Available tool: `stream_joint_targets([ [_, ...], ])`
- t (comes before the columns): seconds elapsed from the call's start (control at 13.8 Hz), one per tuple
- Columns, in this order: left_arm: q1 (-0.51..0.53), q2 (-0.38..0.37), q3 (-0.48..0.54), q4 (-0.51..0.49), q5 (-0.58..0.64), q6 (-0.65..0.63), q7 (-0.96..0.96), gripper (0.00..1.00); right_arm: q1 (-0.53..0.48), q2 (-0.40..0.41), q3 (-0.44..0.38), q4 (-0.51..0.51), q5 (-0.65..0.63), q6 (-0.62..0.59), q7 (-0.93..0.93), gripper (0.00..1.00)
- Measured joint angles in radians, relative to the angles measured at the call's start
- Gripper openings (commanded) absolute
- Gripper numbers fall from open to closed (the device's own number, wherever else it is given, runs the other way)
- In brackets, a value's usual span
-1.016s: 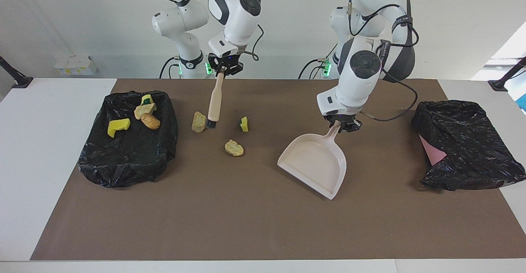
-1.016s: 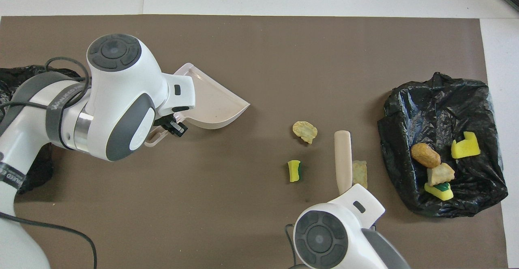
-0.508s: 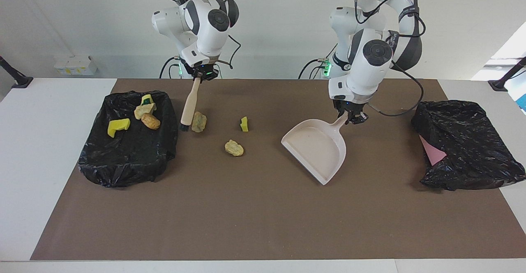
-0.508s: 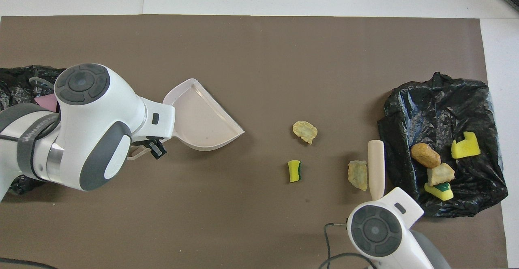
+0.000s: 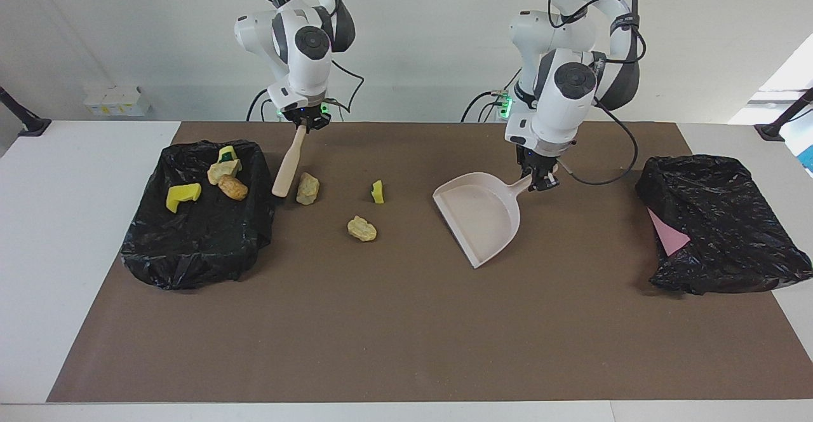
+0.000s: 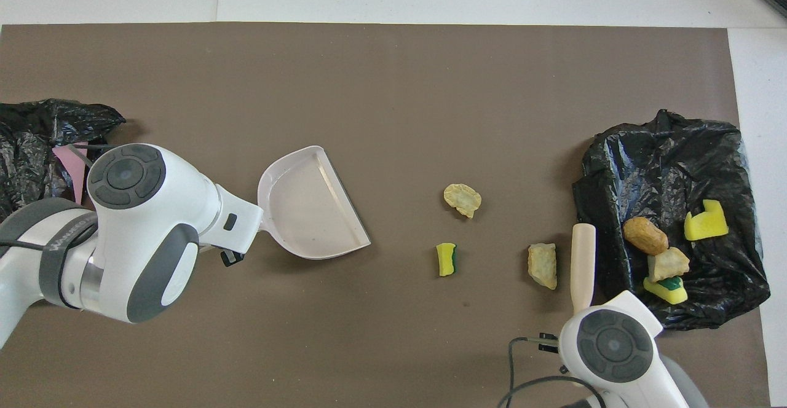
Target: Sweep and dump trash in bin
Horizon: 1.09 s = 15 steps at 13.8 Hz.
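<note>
Right claw (image 5: 306, 126), clamped on the brush (image 5: 287, 164), has swung it past the tan lump (image 5: 307, 188) to the bin (image 5: 190, 244); left claw (image 5: 540, 180), clamped on the dustpan (image 5: 479, 218), has turned it toward three loose trash pieces (image 6: 446, 259); four lie binned; arm lettering unreadable.

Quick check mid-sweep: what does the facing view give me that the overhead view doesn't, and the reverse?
Only the facing view shows the right gripper shut on the beige wooden brush and the left gripper shut on the handle of the beige plastic dustpan; overhead, the arms' heads cover both grips. It also shows the whole black-bagged bin with a pink patch.

The overhead view shows from above that brush lying between the black-bagged bin holding trash and the tan rock-like lump.

Both show three pieces loose on the brown mat and four in that bin.
</note>
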Motion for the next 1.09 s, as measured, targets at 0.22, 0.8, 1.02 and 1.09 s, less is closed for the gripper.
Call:
stream_joint_targets([
  [0.22,-0.029,0.003,-0.008,-0.006,0.030,0.024,0.111,0.00,-0.001,0.005,0.000,-0.006,0.138,0.031,-0.001,0.00],
  [0.8,-0.103,0.006,-0.012,-0.055,0.031,0.106,0.149,0.00,0.038,0.041,0.004,0.029,0.390,0.104,-0.001,0.00],
  [1.02,-0.120,0.007,-0.012,-0.071,0.031,0.124,0.134,0.00,0.065,0.105,0.004,0.114,0.398,0.123,0.001,0.00],
  [1.09,-0.128,0.008,-0.012,-0.083,0.031,0.141,0.123,0.00,0.078,0.133,0.004,0.149,0.408,0.126,0.001,0.00],
])
